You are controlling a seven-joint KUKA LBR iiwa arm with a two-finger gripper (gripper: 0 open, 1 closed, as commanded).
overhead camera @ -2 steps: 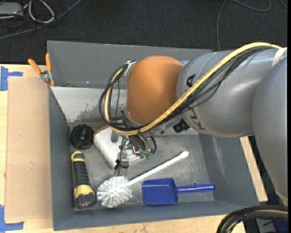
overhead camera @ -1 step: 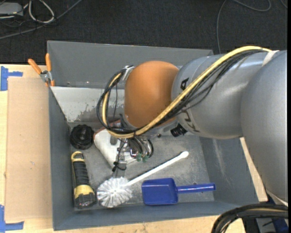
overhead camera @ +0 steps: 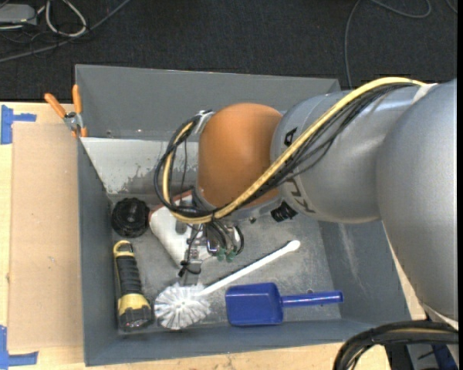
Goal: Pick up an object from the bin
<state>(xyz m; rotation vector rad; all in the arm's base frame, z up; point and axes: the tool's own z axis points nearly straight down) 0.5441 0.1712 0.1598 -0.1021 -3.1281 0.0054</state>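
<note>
**Fig.** Bin interior, seen from above at a slant. The arm enters from view-right; its orange wrist cover [overhead camera: 239, 156] and yellow/black cables hang over the bin ctr.

- **Gripper** [overhead camera: 191, 262]: low inside the grey metal bin [overhead camera: 216, 91], tip at the lower-right edge of a white rounded object [overhead camera: 162, 233] that lies left of ctr. Whether tip and object touch can't be told. Open vs. closed also can't be told, as the mechanism is cluttered w/ wiring.
- **Black round cap** [overhead camera: 130, 216]: just left of the white object, at the foot of the back-left slope.
- **Yellow-and-black flashlight** [overhead camera: 128, 284]: lies lengthwise along the left wall, below the cap.
- **White brush** [overhead camera: 231, 277]: bristle head at front-left beside the flashlight's front end. The handle runs diagonally up and to view-right, passing just below the gripper.
- **Blue scoop** [overhead camera: 253, 305]: front ctr, bowl next to the bristle head, handle pointing view-right.

The bin floor is dusted w/ pale specks.
</note>
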